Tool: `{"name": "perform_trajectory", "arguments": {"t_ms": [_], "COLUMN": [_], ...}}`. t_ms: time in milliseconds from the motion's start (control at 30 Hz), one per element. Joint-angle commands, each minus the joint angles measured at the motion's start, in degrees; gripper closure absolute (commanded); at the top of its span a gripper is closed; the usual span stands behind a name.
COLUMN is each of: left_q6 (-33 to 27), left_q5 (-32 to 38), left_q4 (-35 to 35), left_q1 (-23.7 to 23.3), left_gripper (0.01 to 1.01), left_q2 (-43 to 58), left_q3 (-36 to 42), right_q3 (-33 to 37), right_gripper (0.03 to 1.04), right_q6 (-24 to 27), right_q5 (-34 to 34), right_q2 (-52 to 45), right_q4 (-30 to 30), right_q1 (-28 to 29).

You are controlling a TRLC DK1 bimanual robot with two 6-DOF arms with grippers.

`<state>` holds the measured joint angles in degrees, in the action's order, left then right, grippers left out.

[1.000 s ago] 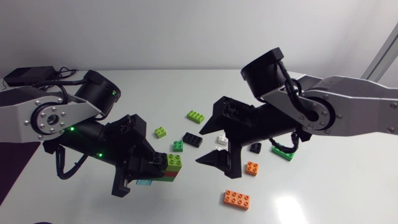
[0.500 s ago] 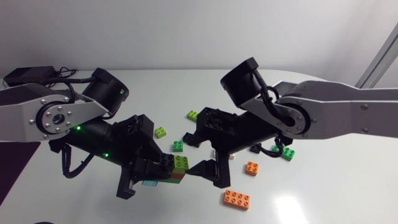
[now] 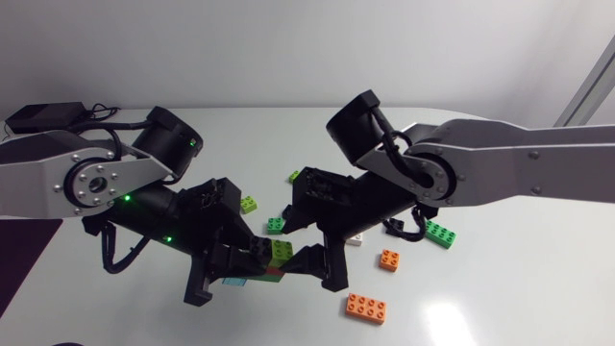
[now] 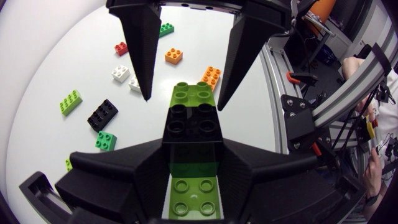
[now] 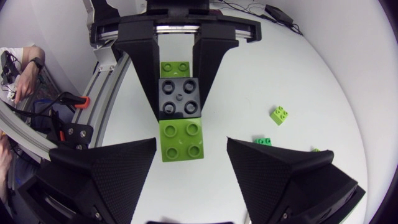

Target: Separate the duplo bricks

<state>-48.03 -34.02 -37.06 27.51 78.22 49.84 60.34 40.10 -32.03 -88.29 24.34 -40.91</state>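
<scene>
Left gripper point(image 4: 193, 152) clamped on brick stack point(image 4: 189, 119) — lime, black, green; right gripper point(image 5: 191, 143) spread wide, astride lime end.

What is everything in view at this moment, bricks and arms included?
brick stack: one, lime green, black and red, held in the left gripper, free end between the right gripper fingers
orange bricks: two, eight-stud and four-stud, on the table near the right gripper
green bricks: two, either side of the right arm
lime green bricks: two loose, beyond the stack
black brick: one, beside a green brick
white brick: at least one, near the red one
red brick: one, loose
table: one, white
left gripper: black, shut on the stack
right gripper: black, open
</scene>
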Motion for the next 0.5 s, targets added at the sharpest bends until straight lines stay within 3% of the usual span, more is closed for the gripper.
{"name": "perform_trajectory", "arguments": {"t_ms": [0,267,467], "left_q6": [-1.36,-2.07,-2.33], "left_q5": [0.27,1.06,1.33], "left_q4": [0.94,1.81,1.81], "left_q1": [0.53,0.18,0.00], "left_gripper": [0.718,0.716,0.716], "left_q2": [1.50,1.94,2.03], "left_q3": [1.57,1.31,1.22], "right_q3": [1.19,0.66,-0.39], "right_gripper": [0.37,0.76,0.78], "right_q6": [0.60,0.77,1.12], "right_q5": [-0.75,-0.93,-0.66], "right_q2": [-1.09,-1.18,-0.39], "right_q4": [1.41,1.68,1.59], "right_q1": [-0.58,-1.46,-1.63]}}
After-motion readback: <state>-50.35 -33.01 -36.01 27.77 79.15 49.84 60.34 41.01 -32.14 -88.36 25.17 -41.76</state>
